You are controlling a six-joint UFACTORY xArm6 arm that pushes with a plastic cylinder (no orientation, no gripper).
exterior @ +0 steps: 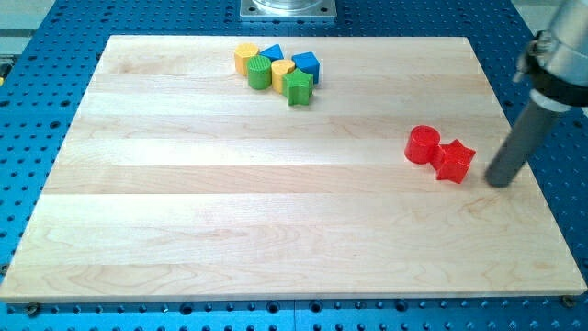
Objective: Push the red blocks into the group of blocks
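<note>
Pale wooden board (276, 230) on a blue perforated table (55, 37); a grey metal base (288, 8) is cut off at the view's top. The arm ends in a plain dark rod with no claw, holding nothing. My tip (499, 183) stands just right of the red star block (455, 161), apart from it. This star touches the red cylinder (423, 144) on its left. Well apart, near the top: yellow hexagonal block (245, 57), blue block (272, 53), green cylinder (259, 72), yellow heart-shaped block, blue cube, green star block (298, 87). The rod's upper part leaves the frame.

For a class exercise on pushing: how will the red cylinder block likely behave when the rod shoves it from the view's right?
The red cylinder block stands squat on its flat end, so it will probably slide, not tip. Touching the red star-shaped block, which my tip would meet first, both probably move together. Its round side may veer off.
</note>
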